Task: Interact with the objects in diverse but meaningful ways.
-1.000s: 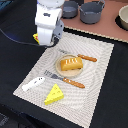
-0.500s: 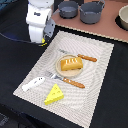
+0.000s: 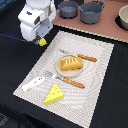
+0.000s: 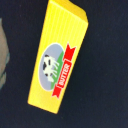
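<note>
Now the gripper (image 3: pixel 42 42) is further toward ten o'clock than before, over the butter packet (image 3: pixel 43 42); its fingers are open and do not pinch it.

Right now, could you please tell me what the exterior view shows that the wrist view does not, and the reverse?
Only the exterior view shows the placemat with the bread loaf on a plate, the cheese wedge, the white fish-like piece, the fork and knife, and two dark pots behind.

Only the wrist view shows the label: a cow and a red "BUTTER" banner.

Both show the yellow packet, lying off the mat under the arm.
</note>
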